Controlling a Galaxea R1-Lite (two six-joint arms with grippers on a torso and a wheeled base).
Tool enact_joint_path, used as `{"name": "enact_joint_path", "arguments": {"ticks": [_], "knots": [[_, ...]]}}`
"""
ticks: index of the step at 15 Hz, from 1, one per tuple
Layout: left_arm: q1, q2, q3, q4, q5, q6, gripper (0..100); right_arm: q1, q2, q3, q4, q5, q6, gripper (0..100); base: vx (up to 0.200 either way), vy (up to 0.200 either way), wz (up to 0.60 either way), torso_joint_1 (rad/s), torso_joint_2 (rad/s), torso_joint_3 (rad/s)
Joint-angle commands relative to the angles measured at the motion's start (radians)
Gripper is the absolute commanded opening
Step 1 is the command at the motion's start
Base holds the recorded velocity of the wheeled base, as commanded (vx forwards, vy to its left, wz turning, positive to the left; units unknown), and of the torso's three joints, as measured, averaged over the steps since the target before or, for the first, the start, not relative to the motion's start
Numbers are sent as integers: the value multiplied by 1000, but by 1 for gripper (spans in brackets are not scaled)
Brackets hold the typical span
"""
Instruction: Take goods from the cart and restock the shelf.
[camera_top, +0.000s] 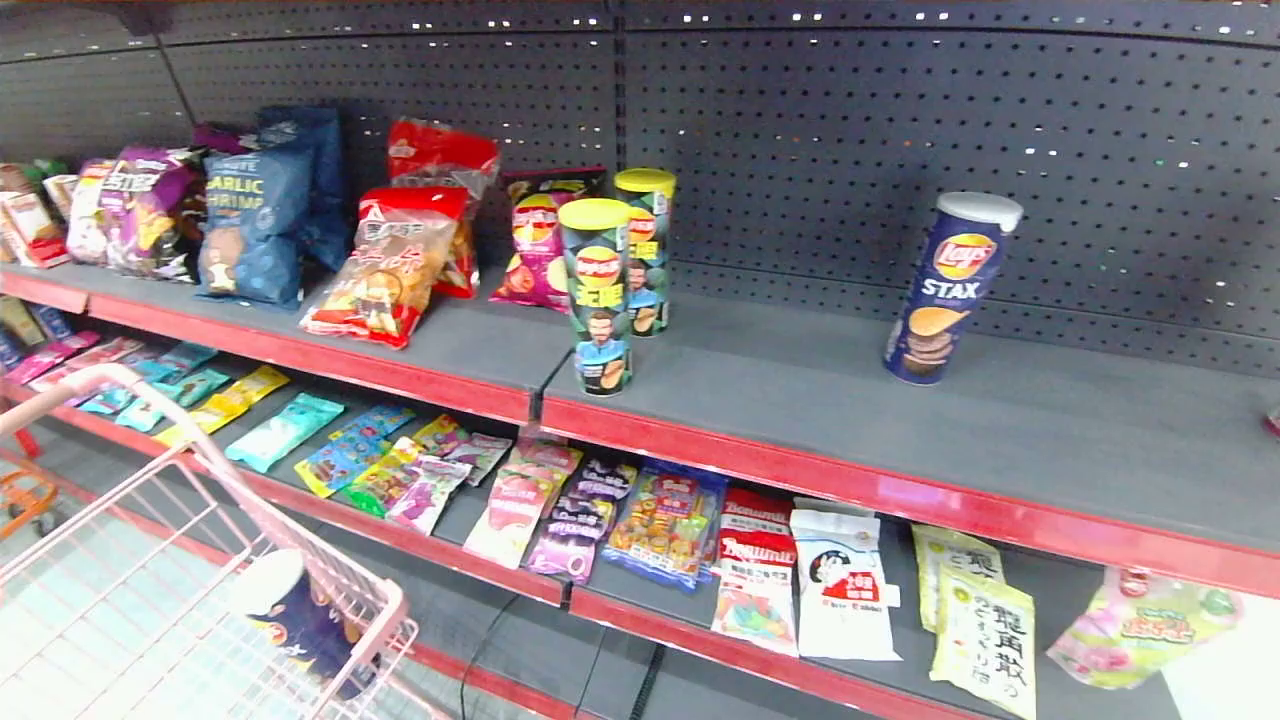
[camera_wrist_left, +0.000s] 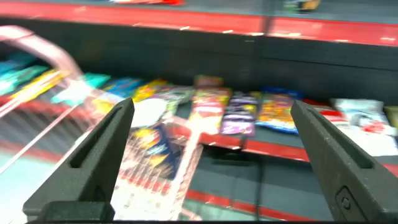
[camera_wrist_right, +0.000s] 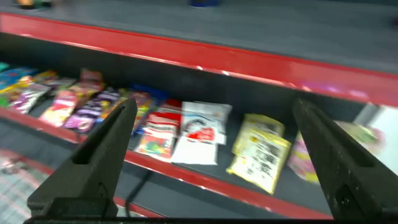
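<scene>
Dark blue cylindrical chip can w/ white lid stands upright in the pink wire cart, near left, against its right corner. Left gripper: jaws wide apart, gripping nothing. Right gripper: same. Grey upper shelf w/ red edge: 1 similar blue can upright at right, 2 green yellow-lidded cans upright at centre, snack bags at left.

The head camera looks down on the grey, red-edged metal shelf and pink wire cart. Both wrist cameras sit lower, facing its lower tier; all share the white snack pouch.
</scene>
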Motion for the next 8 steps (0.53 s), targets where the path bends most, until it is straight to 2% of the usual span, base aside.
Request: {"name": "enact_joint_path", "arguments": {"ticks": [1, 4, 8], "knots": [[0, 1, 0, 0, 0, 0, 100, 0, 1, 0, 0, 0, 0, 100, 0, 0, 600, 2, 12, -2], [0, 1, 0, 0, 0, 0, 100, 0, 1, 0, 0, 0, 0, 100, 0, 0, 600, 1, 4, 2], [0, 1, 0, 0, 0, 0, 100, 0, 1, 0, 0, 0, 2, 100, 0, 0, 0, 0, 0, 0]]}}
